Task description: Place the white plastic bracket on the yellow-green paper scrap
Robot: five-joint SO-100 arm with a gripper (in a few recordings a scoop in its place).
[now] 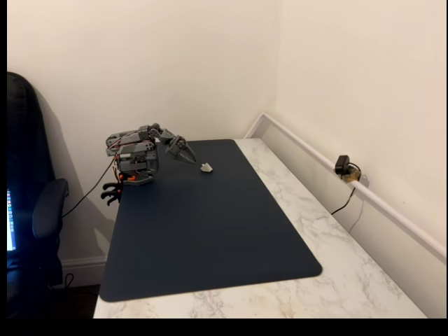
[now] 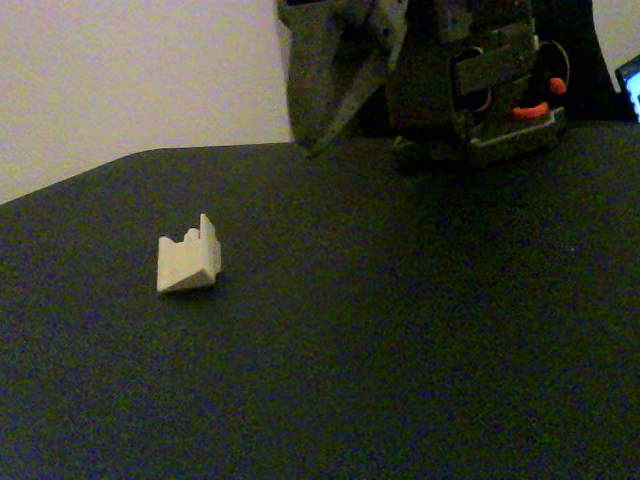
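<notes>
The white plastic bracket (image 1: 206, 167) lies on the dark mat (image 1: 210, 231) near its far edge; in a fixed view it is a small cream block with upright prongs (image 2: 188, 262). My gripper (image 1: 192, 160) hangs just left of and above the bracket, apart from it, with the arm folded back over its base. Its jaws look shut to a point with nothing between them, and the tip (image 2: 312, 145) hovers over the mat just to the left of the bracket. The yellow-green paper scrap is out of view.
The mat covers most of a white marble table (image 1: 336, 280) set in a wall corner. The arm's base (image 1: 136, 168) is clamped at the mat's back left. A small camera (image 1: 344, 166) sits by the right wall rail. A dark chair (image 1: 35, 210) stands left.
</notes>
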